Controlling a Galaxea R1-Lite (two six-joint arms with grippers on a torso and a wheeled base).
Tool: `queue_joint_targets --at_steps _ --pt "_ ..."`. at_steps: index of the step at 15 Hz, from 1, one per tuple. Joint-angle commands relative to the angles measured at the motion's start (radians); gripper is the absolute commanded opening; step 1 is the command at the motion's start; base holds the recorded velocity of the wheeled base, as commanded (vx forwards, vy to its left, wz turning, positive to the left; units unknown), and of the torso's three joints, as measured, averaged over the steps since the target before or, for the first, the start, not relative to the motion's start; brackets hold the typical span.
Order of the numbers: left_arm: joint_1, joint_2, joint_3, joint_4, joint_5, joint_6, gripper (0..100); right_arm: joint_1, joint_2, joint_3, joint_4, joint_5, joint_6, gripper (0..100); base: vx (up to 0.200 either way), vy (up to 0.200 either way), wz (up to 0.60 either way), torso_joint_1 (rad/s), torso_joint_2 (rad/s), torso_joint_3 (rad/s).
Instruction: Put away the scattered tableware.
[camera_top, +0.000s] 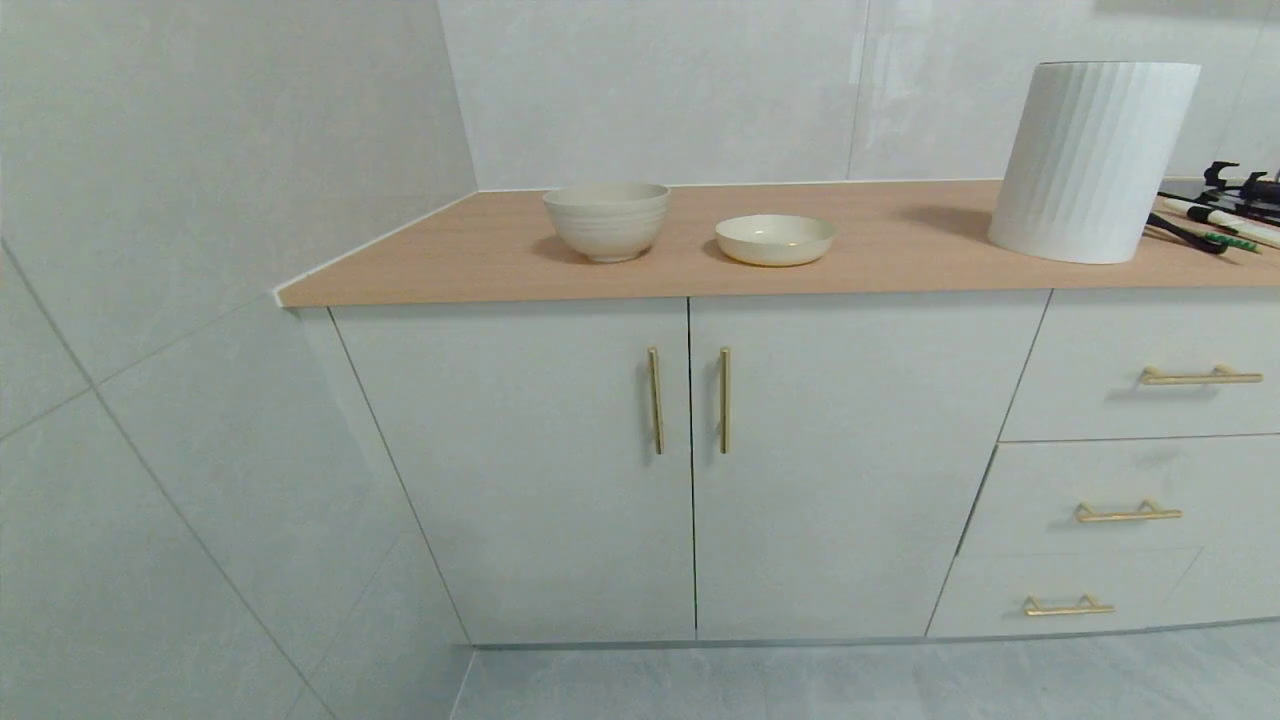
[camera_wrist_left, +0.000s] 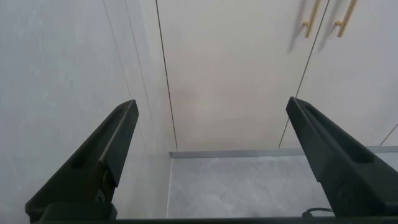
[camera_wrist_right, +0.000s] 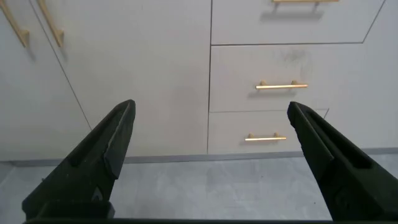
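- We list the bowl (camera_top: 606, 220) as pale grey-beige, with fine ridged rings.
- the shallow dish (camera_top: 775, 240): cream.
- the bench (camera_top: 900, 262): light wood grain.
- the tall canister (camera_top: 1095, 160): white, slanted ribbing.
- the cupboard handles (camera_top: 655, 400): brass-gold.

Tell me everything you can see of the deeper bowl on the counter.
The bowl is deep, round and off-white, with faint horizontal ridges on its outer wall and a small foot. It looks matte, perhaps ceramic. It stands upright on the wooden counter near the wall corner, touching nothing else; the dish sits apart to its right.
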Motion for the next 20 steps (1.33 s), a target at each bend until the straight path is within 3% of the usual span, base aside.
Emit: queue_joint_targets --at_steps 1,2,4,7,8,9,10,11,12,13,14,17,20 --pt "0.0 0.0 0.0 0.0 0.0 0.0 100 0.0 0.0 0.0 -0.001 0.0 -0.006 100 0.0 0.0 0.0 0.0 0.0 0.0" --pt "0.0 0.0 0.0 0.0 0.0 0.0 100 0.002 0.008 -0.052 -0.005 0.023 -0.021 100 0.0 0.0 0.0 0.0 0.0 0.0" --pt "0.0 0.0 0.0 0.0 0.0 0.0 100 0.037 0.167 -0.304 0.022 0.108 0.031 100 0.0 0.0 0.0 0.0 0.0 0.0" --pt "0.0 0.0 0.0 0.0 0.0 0.0 100 0.038 0.566 -0.408 0.019 0.374 0.02 100 0.0 0.0 0.0 0.0 0.0 0.0" --pt "0.0 0.0 0.0 0.0 0.0 0.0 100 0.038 0.696 -0.443 0.015 0.416 0.017 100 0.0 0.0 0.0 0.0 0.0 0.0" --pt "0.0 0.0 0.0 0.0 0.0 0.0 100 0.061 0.813 -0.503 -0.018 0.425 0.011 100 0.0 0.0 0.0 0.0 0.0 0.0" --pt "0.0 0.0 0.0 0.0 0.0 0.0 100 0.169 0.934 -0.577 -0.042 0.42 0.014 100 0.0 0.0 0.0 0.0 0.0 0.0" --pt "0.0 0.0 0.0 0.0 0.0 0.0 100 0.195 0.959 -0.592 -0.045 0.419 0.014 100 0.0 0.0 0.0 0.0 0.0 0.0" --pt "0.0 0.0 0.0 0.0 0.0 0.0 100 0.307 1.134 -0.686 -0.056 0.414 0.029 100 0.0 0.0 0.0 0.0 0.0 0.0" --pt "0.0 0.0 0.0 0.0 0.0 0.0 100 0.307 1.134 -0.686 -0.056 0.414 0.029 100 0.0 0.0 0.0 0.0 0.0 0.0" --pt "0.0 0.0 0.0 0.0 0.0 0.0 100 0.428 1.348 -0.761 -0.127 0.414 0.046 100 0.0 0.0 0.0 0.0 0.0 0.0" --pt "0.0 0.0 0.0 0.0 0.0 0.0 100 0.472 1.546 -0.831 -0.274 0.416 0.075 100 0.0 0.0 0.0 0.0 0.0 0.0" --pt "0.0 0.0 0.0 0.0 0.0 0.0 100 0.495 1.835 -1.109 -0.288 0.424 0.092 100 0.0 0.0 0.0 0.0 0.0 0.0"
